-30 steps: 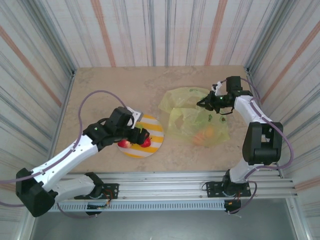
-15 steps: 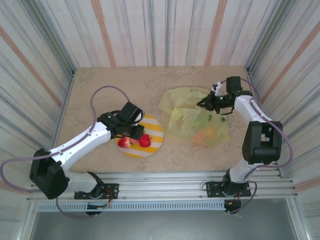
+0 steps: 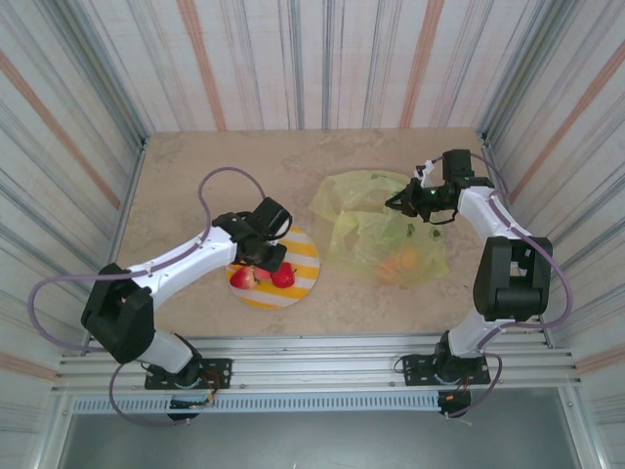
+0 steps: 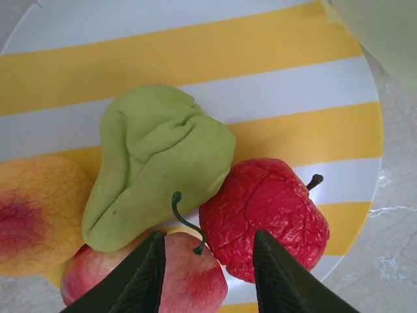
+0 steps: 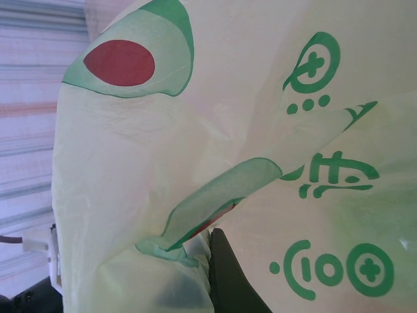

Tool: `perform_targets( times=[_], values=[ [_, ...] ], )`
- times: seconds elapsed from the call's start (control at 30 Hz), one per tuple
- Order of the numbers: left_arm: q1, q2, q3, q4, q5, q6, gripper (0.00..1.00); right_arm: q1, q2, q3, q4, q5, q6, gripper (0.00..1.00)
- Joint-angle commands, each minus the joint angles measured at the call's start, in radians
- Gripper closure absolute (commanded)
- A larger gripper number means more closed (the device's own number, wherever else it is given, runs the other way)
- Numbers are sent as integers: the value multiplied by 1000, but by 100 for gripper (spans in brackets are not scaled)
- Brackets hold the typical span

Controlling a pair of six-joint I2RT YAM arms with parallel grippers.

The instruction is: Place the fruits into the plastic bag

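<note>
Top view, left gripper point(image 3: 262, 256): held low over the middle of the striped plate point(image 3: 305, 250); the fingertips are hidden under the wrist here.
Top view, fruits: a red apple point(image 3: 284, 277) and a pink apple point(image 3: 243, 278) are seen on the plate, just on the near side of the left fingers.
Top view, plastic bag point(image 3: 376, 230): laid crumpled on the table point(image 3: 195, 186), well to the right of the left fingers; an orange fruit point(image 3: 400, 262) is seen through its film.
Top view, right gripper point(image 3: 400, 202): set at the bag's far right edge, where the film is held raised.
Left wrist view, fingers point(image 4: 144, 274): stood apart, with nothing clamped between them.
Left wrist view, pink apple: found under the gap and nearer the left finger, its green stem curling up between the fingers.
Left wrist view, red apple: found just ahead of the right fingertip, touching the pink apple.
Left wrist view, green pear point(image 4: 156, 156): found ahead of the left fingertip, leaning on both apples.
Left wrist view, peach point(image 4: 36, 208): found out to the left of the left finger, touching the pear.
Right wrist view, finger point(image 5: 228, 280): one dark finger is seen at the bottom, the bag's printed film pressed against it; the fingers are closed together on that film.
</note>
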State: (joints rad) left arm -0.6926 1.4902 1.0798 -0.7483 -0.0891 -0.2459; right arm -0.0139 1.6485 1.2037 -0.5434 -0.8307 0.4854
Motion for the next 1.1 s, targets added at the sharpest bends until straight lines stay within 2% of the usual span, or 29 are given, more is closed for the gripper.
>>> perform_targets(
  times=[0.0, 0.53, 1.07],
  values=[
    [9, 26, 24, 18, -16, 19, 61, -5, 2, -11, -17, 11, -28, 100],
    [9, 71, 13, 46, -47, 20, 67, -6, 0, -18, -17, 12, -30, 100],
    [11, 71, 14, 38, -81, 23, 82, -4, 2, -20, -17, 13, -29, 100]
  ],
)
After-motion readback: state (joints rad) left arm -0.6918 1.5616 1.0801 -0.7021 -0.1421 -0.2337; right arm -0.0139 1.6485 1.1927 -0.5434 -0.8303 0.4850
